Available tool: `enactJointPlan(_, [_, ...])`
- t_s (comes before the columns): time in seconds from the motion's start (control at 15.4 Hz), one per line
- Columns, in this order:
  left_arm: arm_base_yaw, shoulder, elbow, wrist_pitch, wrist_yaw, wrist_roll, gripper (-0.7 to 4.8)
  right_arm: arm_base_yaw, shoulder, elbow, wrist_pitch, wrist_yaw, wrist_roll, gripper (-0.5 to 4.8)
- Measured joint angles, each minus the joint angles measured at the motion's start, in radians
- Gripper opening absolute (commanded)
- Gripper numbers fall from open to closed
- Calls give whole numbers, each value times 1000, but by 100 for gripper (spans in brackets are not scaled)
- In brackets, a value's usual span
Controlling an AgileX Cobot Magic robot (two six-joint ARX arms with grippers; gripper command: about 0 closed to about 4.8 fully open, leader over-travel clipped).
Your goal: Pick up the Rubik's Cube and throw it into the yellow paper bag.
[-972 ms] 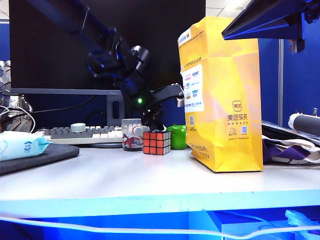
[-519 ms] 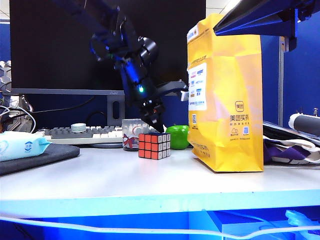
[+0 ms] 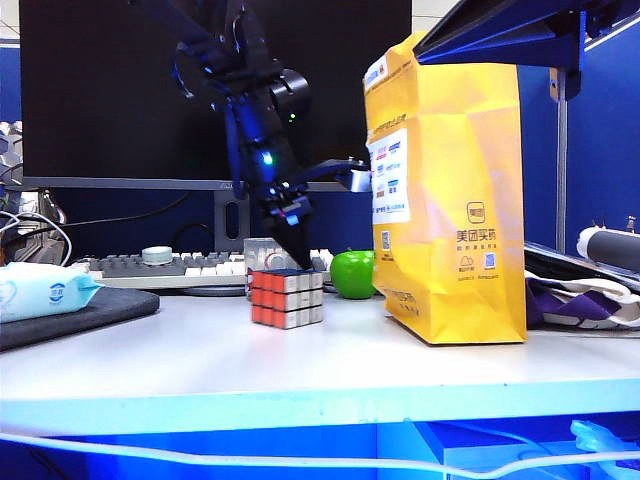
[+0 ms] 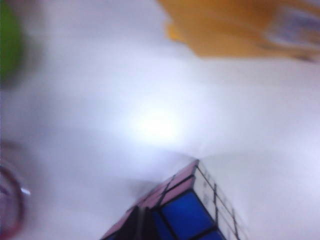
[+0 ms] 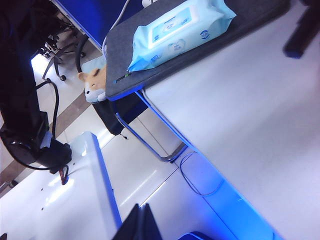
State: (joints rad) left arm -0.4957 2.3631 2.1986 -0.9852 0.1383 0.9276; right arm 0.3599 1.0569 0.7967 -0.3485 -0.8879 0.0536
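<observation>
On the pale tabletop (image 3: 300, 370) sits the small black-framed Rubik's Cube (image 3: 287, 298), red face toward the exterior camera, well apart from the tall creased yellow paper bag (image 3: 450, 200) standing upright to its right. My left gripper (image 3: 298, 258) points steeply down with its tips touching the cube's top at the far edge; my jaws are pressed together, holding nothing, so I am only poking the cube, not gripping it. To do this step well, I judge I should lift off, spread my jaws wider than the cube, centre them over two opposite faces and come down square, since a closed tip on one edge may simply tip or slide it.

Behind the cube stand a clear glass cup (image 3: 258, 253) and a round green apple (image 3: 353, 273), then a grey keyboard (image 3: 160, 266) and a dark monitor (image 3: 120, 90).

My left wrist view, blurred, shows the cube (image 4: 190, 210) from above with a blue face that the exterior view barely shows. My right gripper (image 5: 140, 222), closed too, is in front of the bag's top; its view looks down at the table edge, the floor and a pale blue pack of wipes (image 5: 180, 30).
</observation>
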Motion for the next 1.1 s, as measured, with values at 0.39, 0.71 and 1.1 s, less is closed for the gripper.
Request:
enactJointPlan(0.39, [0, -32, -5, -175, 7, -24, -5, 7, -1, 0, 0, -2, 2, -1])
enactJointPlan(0.71, [-1, -68, -32, -198, -191, -65, -5, 7, -1, 0, 23, -2, 2, -1])
enactJointPlan(1.1, [28, -258, -26, -23, -216, -210, -5, 7, -1, 0, 46, -3, 6, -1])
